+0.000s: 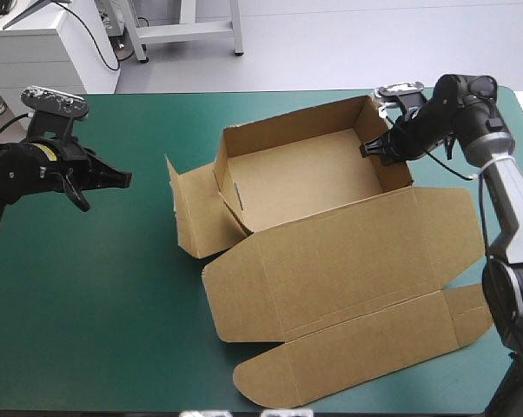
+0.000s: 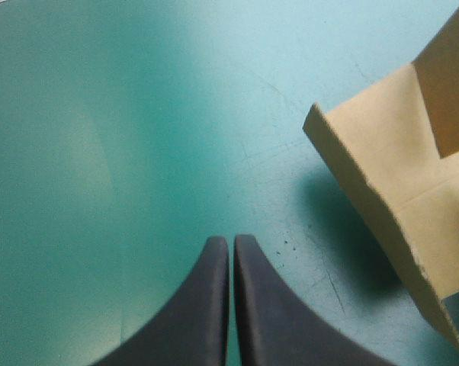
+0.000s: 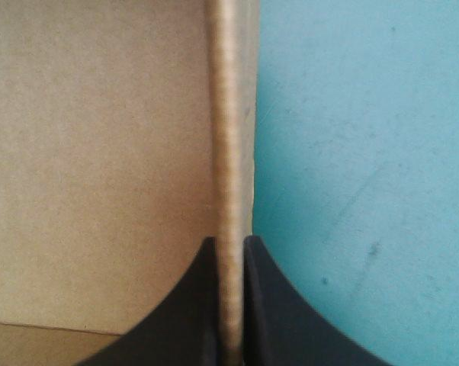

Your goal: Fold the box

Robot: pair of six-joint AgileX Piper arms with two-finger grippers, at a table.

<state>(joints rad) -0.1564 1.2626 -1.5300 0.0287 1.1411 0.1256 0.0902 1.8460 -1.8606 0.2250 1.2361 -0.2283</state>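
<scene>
On the box [image 1: 305, 178] wall, the bent right arm's jaws clamp

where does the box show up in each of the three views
High view: the box lies at the middle and right, tray far, lid flat near; the right gripper pinches its right wall.
Left wrist view: only its side flap, ahead of and beside the shut left gripper, apart from it.
Right wrist view: that wall's edge, clamped in the right gripper.
Shared landmark: the teal-green cover.
</scene>
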